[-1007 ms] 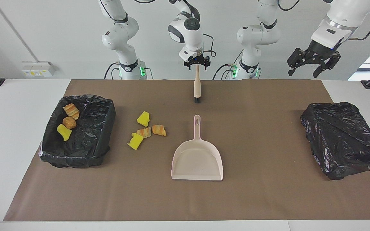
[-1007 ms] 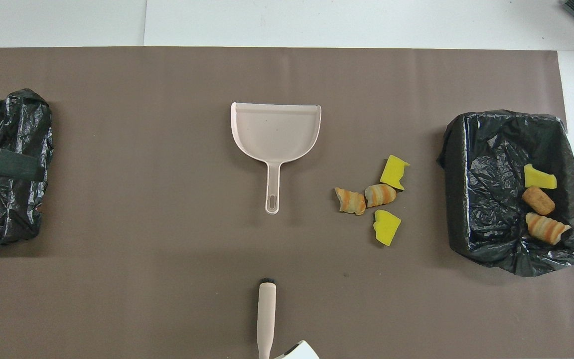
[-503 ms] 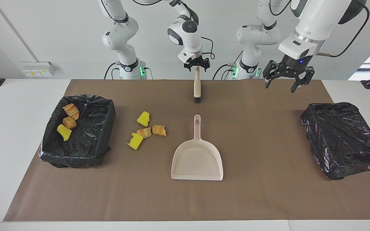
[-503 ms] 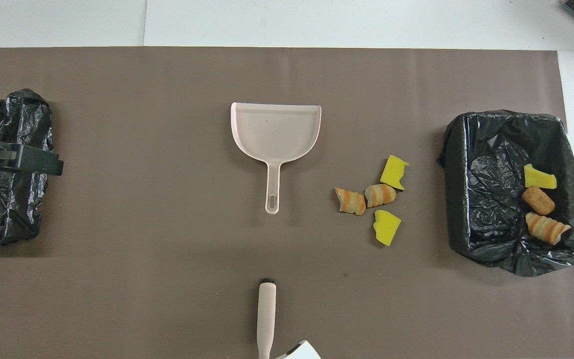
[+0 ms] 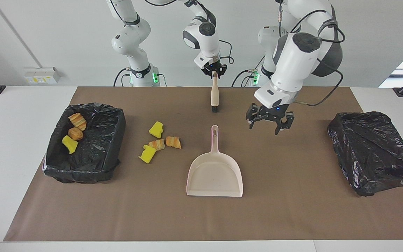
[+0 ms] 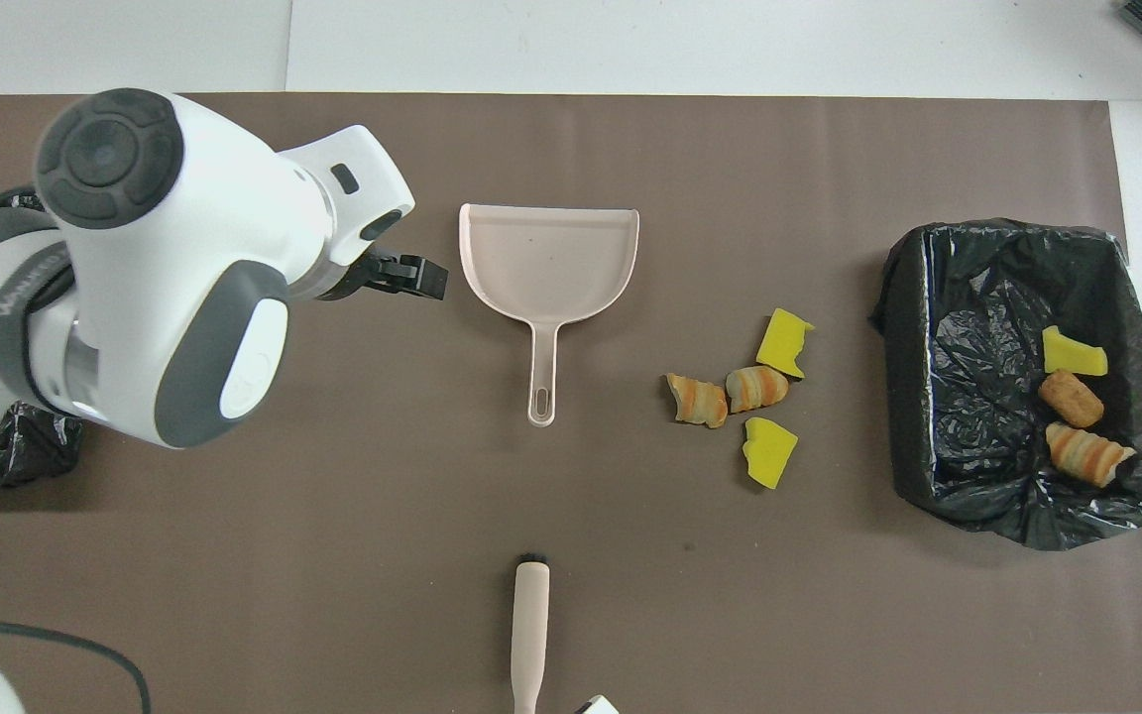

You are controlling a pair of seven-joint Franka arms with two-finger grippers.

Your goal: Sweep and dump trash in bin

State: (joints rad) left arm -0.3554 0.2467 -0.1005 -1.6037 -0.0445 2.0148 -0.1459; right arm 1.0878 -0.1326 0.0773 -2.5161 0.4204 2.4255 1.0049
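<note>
My right gripper (image 5: 214, 71) is pinched shut on the top end of the beige wooden-handled brush (image 5: 214, 93), whose dark bristle end rests on the brown table mat (image 5: 292, 210) close to my bases; gripping the handle's end should leave its whole length free to swing. My left gripper (image 5: 270, 122) hangs with its fingers spread wide and nothing between them, over the mat just beside the handle of the pale pink plastic dustpan (image 5: 215, 171), toward the left arm's end of the table. I judge it is there to take that handle, since the pan lies flat with its handle pointing toward me.

Four loose bits of trash (image 5: 157, 141), two yellow sponge chunks and two orange striped toy pastries, lie clustered on the mat between the dustpan and the open black-bag-lined bin (image 5: 114, 122) at the right arm's end. Three more bits (image 5: 73, 133) already sit inside that bin. A second black-bagged bin (image 5: 373, 150) lies at the left arm's end. The cluster sits close to the open bin, so the carry should be short.
</note>
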